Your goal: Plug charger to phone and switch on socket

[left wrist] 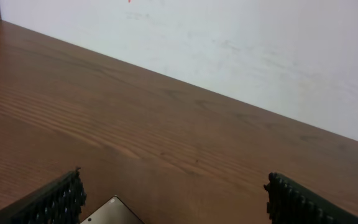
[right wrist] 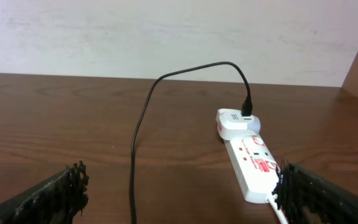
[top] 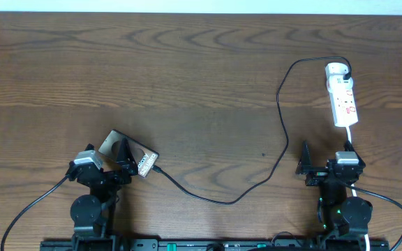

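Two grippers sit at the near edge of the brown table (top: pixel 187 77). The left gripper (left wrist: pixel 174 182) has its fingers wide apart and holds nothing. The phone (top: pixel 144 160) lies flat right under it, with one corner showing between the fingers. The right gripper (right wrist: pixel 182 174) is wide apart too, with nothing in it. The socket (top: pixel 343 97) lies just ahead of it. The charger (top: pixel 283 132) runs from the white plug (top: pixel 336 70) at the socket's far end, in a long loop, to the phone's edge. Whether its tip is inside the phone cannot be told.
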You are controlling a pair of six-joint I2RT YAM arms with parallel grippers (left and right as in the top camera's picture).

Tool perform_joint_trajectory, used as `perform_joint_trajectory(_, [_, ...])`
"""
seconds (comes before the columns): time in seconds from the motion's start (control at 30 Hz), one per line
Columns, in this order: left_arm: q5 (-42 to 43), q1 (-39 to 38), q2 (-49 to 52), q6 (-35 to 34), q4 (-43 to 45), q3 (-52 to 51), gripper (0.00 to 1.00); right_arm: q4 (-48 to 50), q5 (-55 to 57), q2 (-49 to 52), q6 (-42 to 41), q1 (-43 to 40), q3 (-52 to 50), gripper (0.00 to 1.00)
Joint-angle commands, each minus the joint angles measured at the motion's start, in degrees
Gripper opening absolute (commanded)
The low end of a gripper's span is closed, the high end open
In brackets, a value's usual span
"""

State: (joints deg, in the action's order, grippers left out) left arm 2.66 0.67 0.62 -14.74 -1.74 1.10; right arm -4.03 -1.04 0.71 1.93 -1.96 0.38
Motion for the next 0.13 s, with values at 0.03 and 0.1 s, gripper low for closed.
perform_joint_trajectory(0.03, [-0.92,0.28,-0.39,0.76,-2.32,-0.83,0.91,-0.28,0.70,-0.42,0.48,0.02,-0.07,0.99])
perform_joint_trajectory(0.1, [-0.92,0.28,-0.39,0.76,-2.32,-0.83,0.91,-0.28,0.70,-0.42,0.48,0.02,-0.07,0.99])
